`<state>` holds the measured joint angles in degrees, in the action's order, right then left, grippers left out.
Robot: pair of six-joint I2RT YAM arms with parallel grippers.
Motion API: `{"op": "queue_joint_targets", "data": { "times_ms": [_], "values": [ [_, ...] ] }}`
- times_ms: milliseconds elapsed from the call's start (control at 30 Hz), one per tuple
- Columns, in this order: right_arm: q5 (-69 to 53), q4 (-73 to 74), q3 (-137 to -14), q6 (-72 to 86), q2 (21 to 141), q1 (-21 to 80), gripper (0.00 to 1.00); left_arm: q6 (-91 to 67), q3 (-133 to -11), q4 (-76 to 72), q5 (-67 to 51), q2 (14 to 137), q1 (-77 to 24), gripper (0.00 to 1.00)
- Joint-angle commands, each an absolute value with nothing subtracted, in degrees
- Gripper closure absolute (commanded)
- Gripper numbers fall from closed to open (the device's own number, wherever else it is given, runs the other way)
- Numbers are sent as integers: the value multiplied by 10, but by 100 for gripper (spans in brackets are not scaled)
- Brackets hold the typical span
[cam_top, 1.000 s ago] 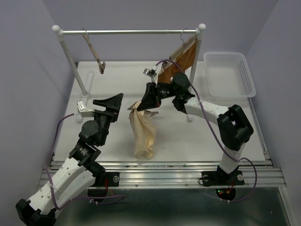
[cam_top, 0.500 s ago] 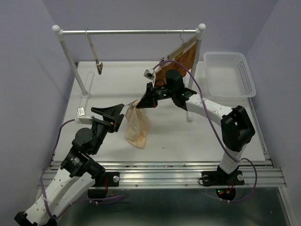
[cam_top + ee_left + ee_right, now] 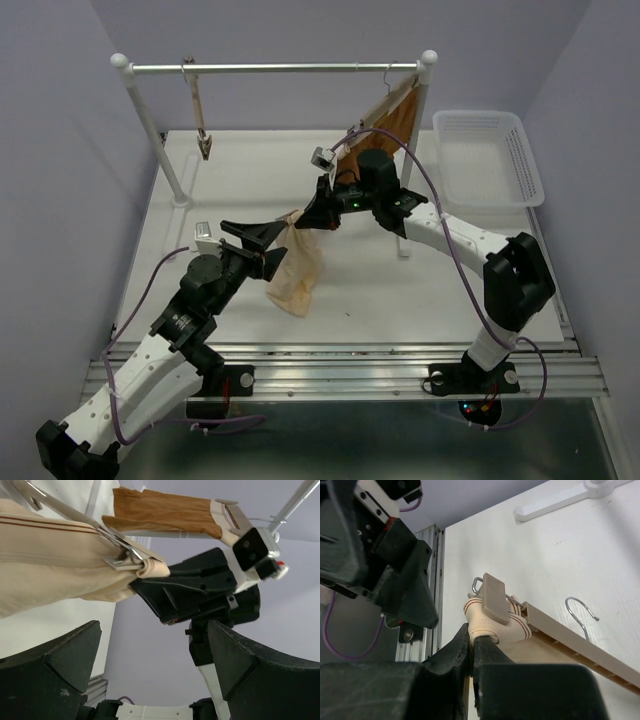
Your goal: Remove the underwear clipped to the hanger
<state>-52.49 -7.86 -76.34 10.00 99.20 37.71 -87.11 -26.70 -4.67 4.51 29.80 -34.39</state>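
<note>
Clip (image 3: 125, 555) first: squeeze it with your wide-open left gripper (image 3: 268, 244). Your right gripper (image 3: 471, 645), pinching the underwear (image 3: 296, 272), then pulls free.

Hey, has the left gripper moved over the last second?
Yes. The left gripper has shifted right, further from the rack's left post, and now sits with open jaws right beside the hanging underwear.

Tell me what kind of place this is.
Probably a robotics lab test cell rather than a home: a white table boxed in by plain lilac walls, with a small clothes rail and a white plastic basket staged on it.
</note>
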Motion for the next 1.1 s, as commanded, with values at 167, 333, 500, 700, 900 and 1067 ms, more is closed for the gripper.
{"op": "queue_joint_targets", "data": {
  "times_ms": [167,333,500,700,900,1067],
  "values": [
    [-525,-88,-751,55,947,385,99,-933,-251,-110,78,317,-340,1],
    [-509,-75,-742,28,943,390,99,-944,-241,-117,101,309,-339,1],
    [-516,-68,-741,11,944,395,99,-955,-236,-116,123,306,-339,1],
    [-501,-73,-738,14,942,396,99,-958,-236,-125,112,332,-338,1],
    [-510,-73,-736,12,942,401,99,-969,-217,-161,112,345,-337,1],
    [-516,-63,-739,8,941,401,99,-970,-215,-173,118,361,-332,1]
  ]
}}
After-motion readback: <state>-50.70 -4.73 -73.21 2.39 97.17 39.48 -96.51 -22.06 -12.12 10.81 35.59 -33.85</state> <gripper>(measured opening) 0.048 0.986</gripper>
